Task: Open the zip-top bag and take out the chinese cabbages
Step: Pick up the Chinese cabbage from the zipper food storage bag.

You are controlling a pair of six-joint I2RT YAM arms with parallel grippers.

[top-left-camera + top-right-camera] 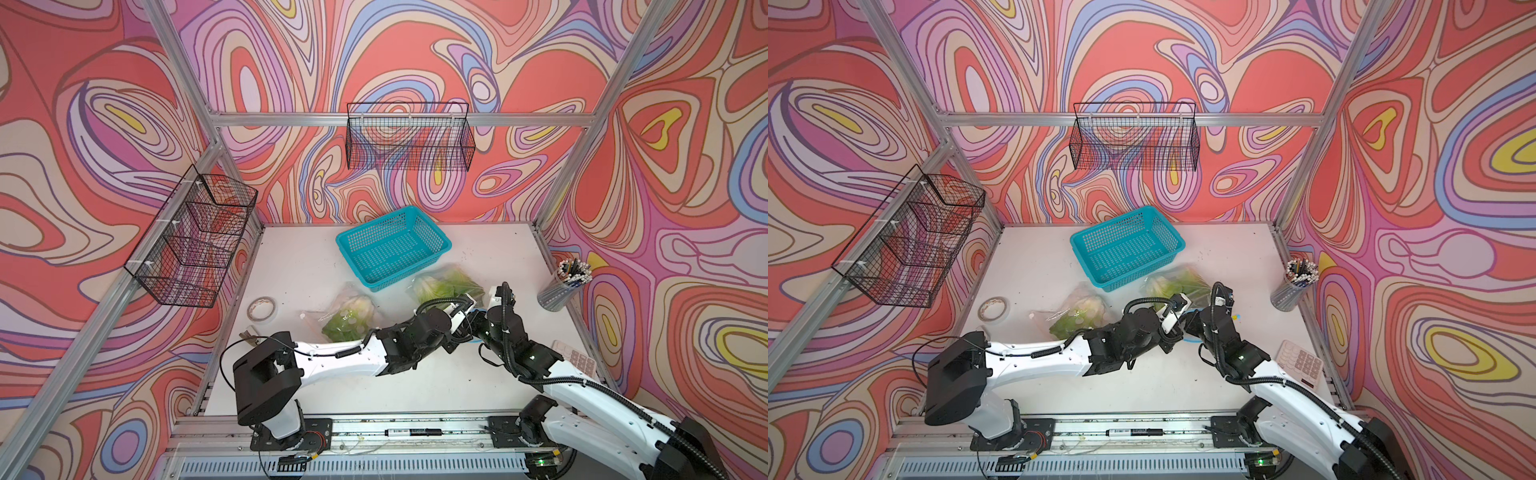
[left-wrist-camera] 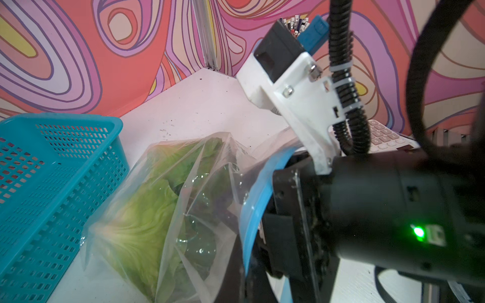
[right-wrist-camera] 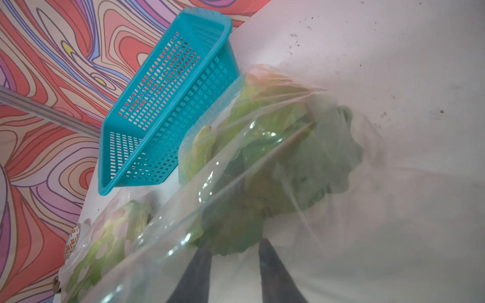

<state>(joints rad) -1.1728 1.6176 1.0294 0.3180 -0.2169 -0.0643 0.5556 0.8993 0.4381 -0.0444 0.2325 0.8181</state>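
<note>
The clear zip-top bag (image 1: 446, 282) with a blue zip strip (image 2: 265, 189) lies in front of the teal basket, with green chinese cabbages (image 2: 147, 210) inside it. My left gripper (image 2: 252, 265) is shut on the bag's blue zip edge, and its fingertips are mostly hidden. My right gripper (image 3: 233, 251) reaches into the bag's mouth. Its two dark fingers (image 3: 202, 265) stand apart, and a dark green cabbage leaf (image 3: 301, 162) lies just at their tips. In both top views the two wrists meet at the bag's near end. A second thin bag (image 1: 353, 313) to the left holds another leafy head (image 3: 110, 236).
A teal perforated basket (image 1: 392, 245) stands behind the bags. A tape roll (image 1: 262, 309) lies at the left, with a small metal clip (image 1: 249, 334) near it. A mesh cup of pencils (image 1: 561, 286) and a calculator (image 1: 577, 359) sit at the right edge. Black wire baskets (image 1: 409, 137) hang on the walls.
</note>
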